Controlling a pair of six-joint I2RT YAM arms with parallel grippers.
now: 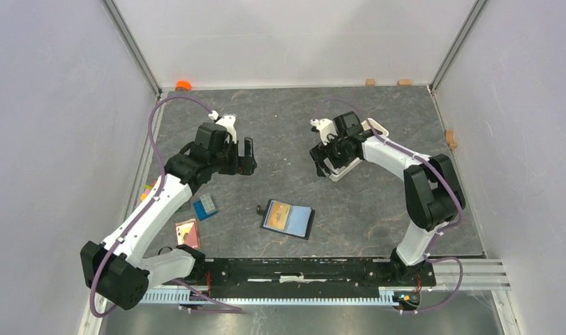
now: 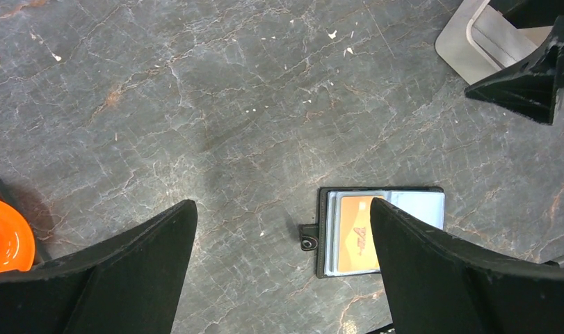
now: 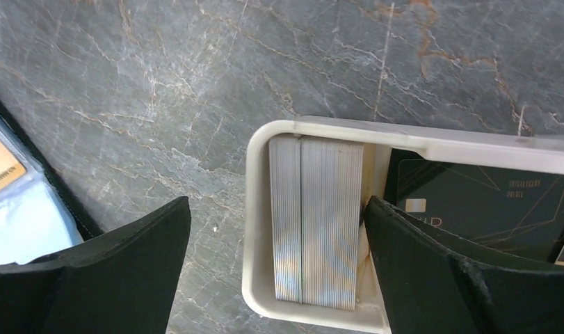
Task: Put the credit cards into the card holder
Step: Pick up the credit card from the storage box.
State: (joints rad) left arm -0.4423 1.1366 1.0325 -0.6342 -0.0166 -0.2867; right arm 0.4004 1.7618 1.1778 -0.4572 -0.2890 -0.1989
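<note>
Card holder (image 1: 288, 218) lies open just 6 o'clock of table (image 1: 377, 132) centre, with a tan-orange card (image 1: 278, 213) and an empty light blue sleeve (image 1: 300, 220) on its face. Left gripper (image 1: 248, 159) is at the holder's 11 o'clock, well apart. Right gripper (image 1: 323, 162) is at 1 o'clock, over the white tray (image 1: 341, 169). Blue ridged block (image 1: 205, 206) and pink rectangle (image 1: 186, 230) are at 9 o'clock. An orange item (image 1: 183, 85) sits at the far edge.

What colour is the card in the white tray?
Black card with gold lines; right wrist view.
</note>
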